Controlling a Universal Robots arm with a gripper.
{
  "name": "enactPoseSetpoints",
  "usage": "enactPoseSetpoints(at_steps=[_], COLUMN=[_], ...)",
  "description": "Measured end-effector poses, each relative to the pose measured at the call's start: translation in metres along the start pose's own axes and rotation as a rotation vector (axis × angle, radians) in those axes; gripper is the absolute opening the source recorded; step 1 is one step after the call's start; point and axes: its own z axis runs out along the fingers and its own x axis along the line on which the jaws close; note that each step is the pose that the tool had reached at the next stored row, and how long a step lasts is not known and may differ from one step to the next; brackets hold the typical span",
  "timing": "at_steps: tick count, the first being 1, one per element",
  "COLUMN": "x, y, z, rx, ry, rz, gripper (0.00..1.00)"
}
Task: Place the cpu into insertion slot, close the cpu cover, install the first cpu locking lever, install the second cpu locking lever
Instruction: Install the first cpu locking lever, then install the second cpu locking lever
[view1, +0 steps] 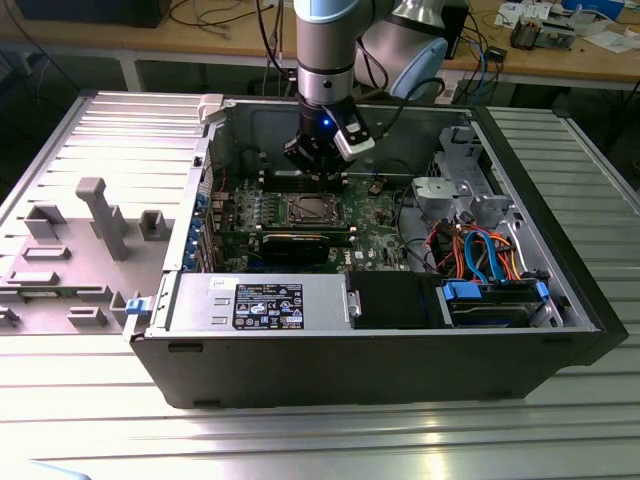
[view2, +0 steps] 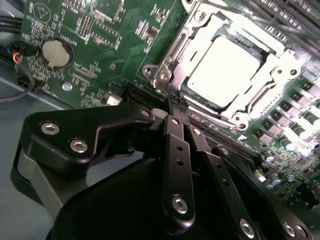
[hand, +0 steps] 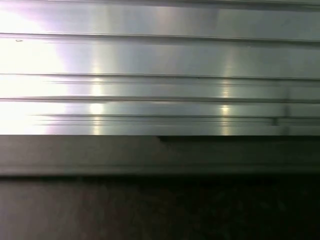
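The cpu, with a plain silver top, lies flat in the insertion slot on the green motherboard. The cpu cover, a silvery frame, lies down around the chip's edges. My gripper has its black fingers pressed together, shut, with the tips just at the socket's near corner by a screw post. I cannot tell whether a locking lever is touched. In the exterior view the gripper hangs inside the open computer case just behind the socket.
A black graphics card sits in front of the socket, memory slots beside it. A round coin battery is on the board. The power supply, drive cage and cables fill the case's front and right. Ribbed metal table.
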Motion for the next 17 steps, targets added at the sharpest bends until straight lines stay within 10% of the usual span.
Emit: enactPoseSetpoints(at_steps=[17], x=[0.0000], y=[-0.0069], z=[0.0000], rx=[0.0014], ry=[-0.0001], rz=[0.000], gripper=[0.11])
